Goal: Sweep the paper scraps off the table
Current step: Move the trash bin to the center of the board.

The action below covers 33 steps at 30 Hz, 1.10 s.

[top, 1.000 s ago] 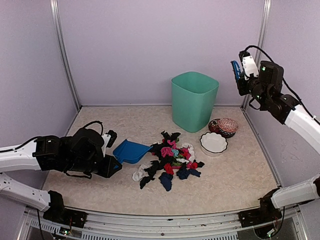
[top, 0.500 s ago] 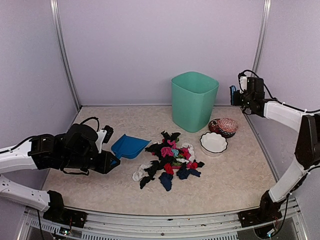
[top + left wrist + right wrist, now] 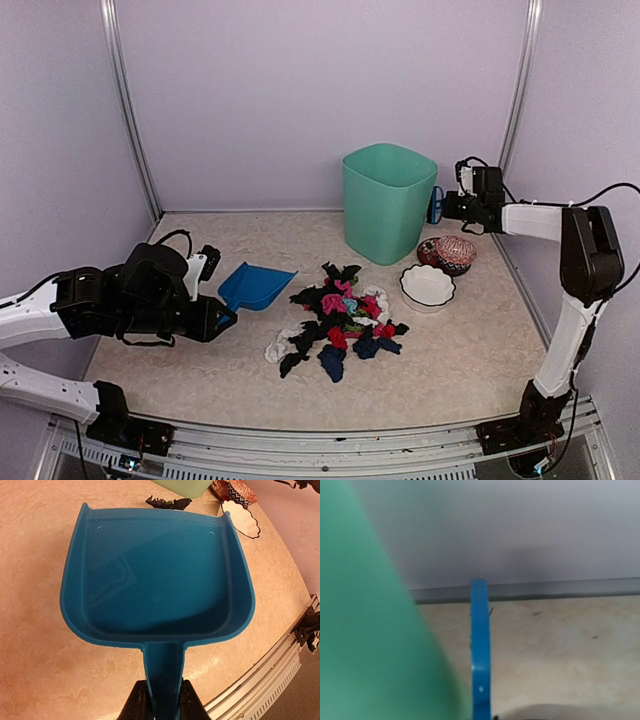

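dustpan (image 3: 155, 580) mouth is facing the paper scraps (image 3: 340, 320) – likely for catching them – with the left gripper (image 3: 159, 705) clenching its handle. right gripper (image 3: 455, 205) is pinching the brush (image 3: 479, 650) beside the bin (image 3: 388, 200), ready for sweeping.

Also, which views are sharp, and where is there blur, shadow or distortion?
Top external view: evenly lit and sharp, the paper scraps crisp. Left wrist view: warm tint, the blue dustpan sharp with a soft shadow inside, the table edge bowed by the lens. Right wrist view: the green bin a defocused blur, the blue brush somewhat soft.
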Each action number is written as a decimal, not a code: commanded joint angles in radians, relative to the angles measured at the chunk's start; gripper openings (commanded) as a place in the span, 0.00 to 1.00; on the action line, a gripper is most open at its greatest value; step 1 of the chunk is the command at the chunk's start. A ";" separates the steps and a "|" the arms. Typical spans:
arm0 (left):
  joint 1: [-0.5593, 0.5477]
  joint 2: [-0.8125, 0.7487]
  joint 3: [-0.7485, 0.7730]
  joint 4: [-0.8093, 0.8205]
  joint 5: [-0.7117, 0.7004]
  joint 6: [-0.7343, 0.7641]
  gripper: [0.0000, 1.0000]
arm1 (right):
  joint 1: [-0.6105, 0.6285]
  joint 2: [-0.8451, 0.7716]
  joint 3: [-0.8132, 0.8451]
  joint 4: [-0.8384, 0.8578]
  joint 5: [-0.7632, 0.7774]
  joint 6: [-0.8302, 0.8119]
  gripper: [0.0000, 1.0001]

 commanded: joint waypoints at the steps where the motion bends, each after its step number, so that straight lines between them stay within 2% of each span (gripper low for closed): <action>1: 0.007 -0.004 -0.011 0.035 0.012 0.008 0.00 | 0.049 0.057 0.052 0.051 -0.034 0.040 0.00; 15: 0.021 -0.035 -0.028 0.031 0.002 0.009 0.00 | 0.215 0.195 0.164 0.054 0.027 0.110 0.00; 21: 0.025 -0.046 -0.035 0.032 0.013 0.011 0.00 | 0.289 0.271 0.299 0.006 -0.012 0.076 0.00; 33: 0.018 -0.081 -0.060 -0.029 0.032 -0.041 0.00 | 0.408 0.348 0.437 -0.037 -0.164 -0.043 0.00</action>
